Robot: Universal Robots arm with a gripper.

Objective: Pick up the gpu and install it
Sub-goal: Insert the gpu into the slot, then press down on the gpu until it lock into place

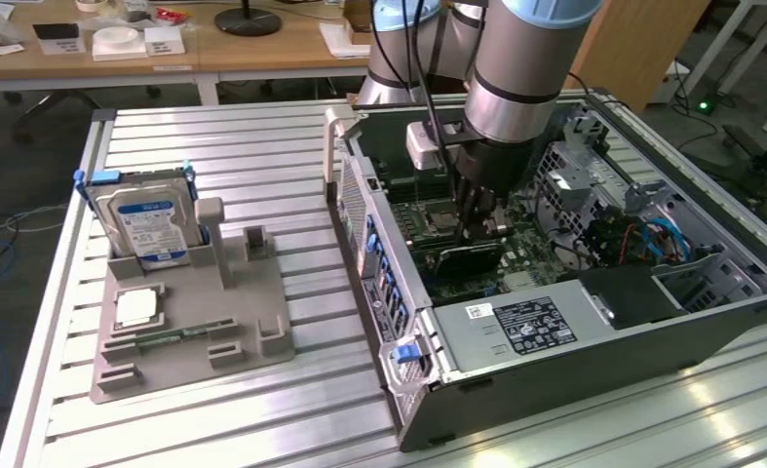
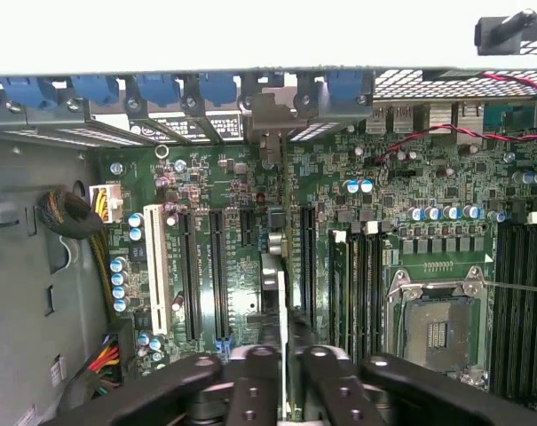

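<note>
While the gripper (image 2: 283,368) hangs inside the open computer case (image 1: 695,336), we see its jaws closing on the upright gpu (image 2: 270,293) over the motherboard (image 2: 383,266) slots, hard drive (image 1: 149,222) in the grey tray (image 1: 188,375).

The exterior view looks down from high and well back at the worktop (image 1: 227,136) and open computer case (image 1: 695,322). The wrist view faces straight down, close over the motherboard (image 2: 250,186), which both views share.
</note>
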